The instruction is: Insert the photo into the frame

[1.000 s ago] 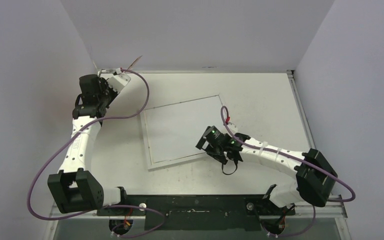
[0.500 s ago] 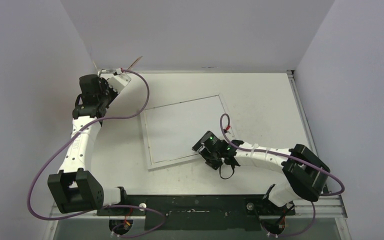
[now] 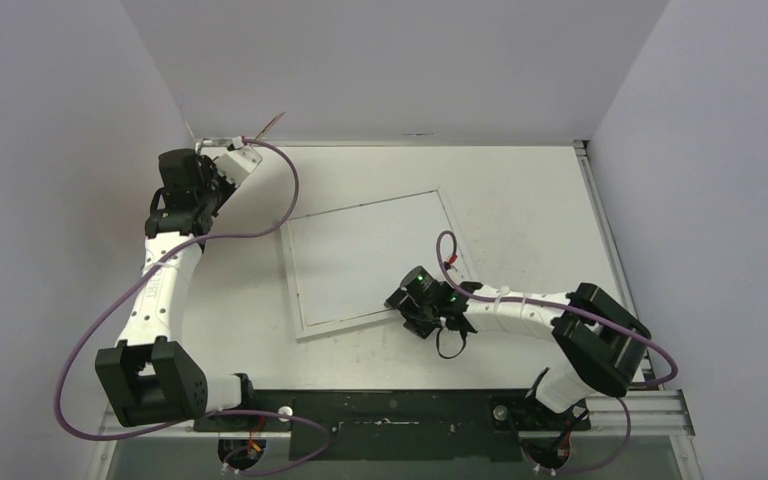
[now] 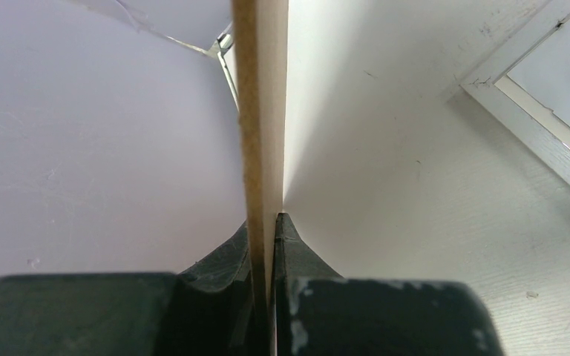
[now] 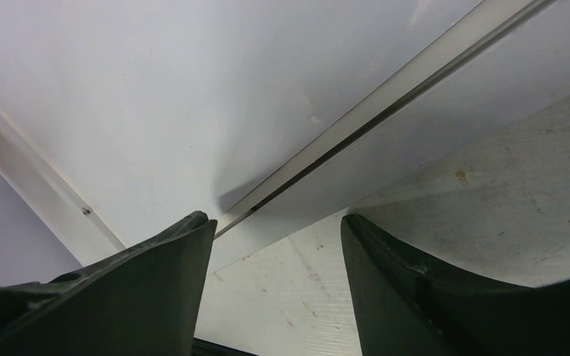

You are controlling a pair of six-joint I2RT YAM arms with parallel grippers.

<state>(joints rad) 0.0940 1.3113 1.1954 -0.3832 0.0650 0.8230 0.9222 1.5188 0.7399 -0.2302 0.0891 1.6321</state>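
Caption: R gripper (image 5: 274, 230) sits astride the frame (image 3: 360, 262) rim around the middle of its near long side.
Its jaws are apart, nothing held yet; you should pinch the rim only. L gripper (image 4: 267, 226) clamps a thin board (image 4: 260, 111).

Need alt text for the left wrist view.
Black jaws clamp a thin brown-edged board seen edge-on, rising up the middle of the picture. At upper right, a corner of the white frame lies flat on the white table.

You have the frame (image 3: 360, 262) lying flat mid-table: white, thin-edged and rectangular, with a plain pale panel filling it. It sits skewed, its long sides running left to right with the right end swung farther from you. Up close, its corner (image 4: 521, 90) shows a mitred joint and a pale inner strip.
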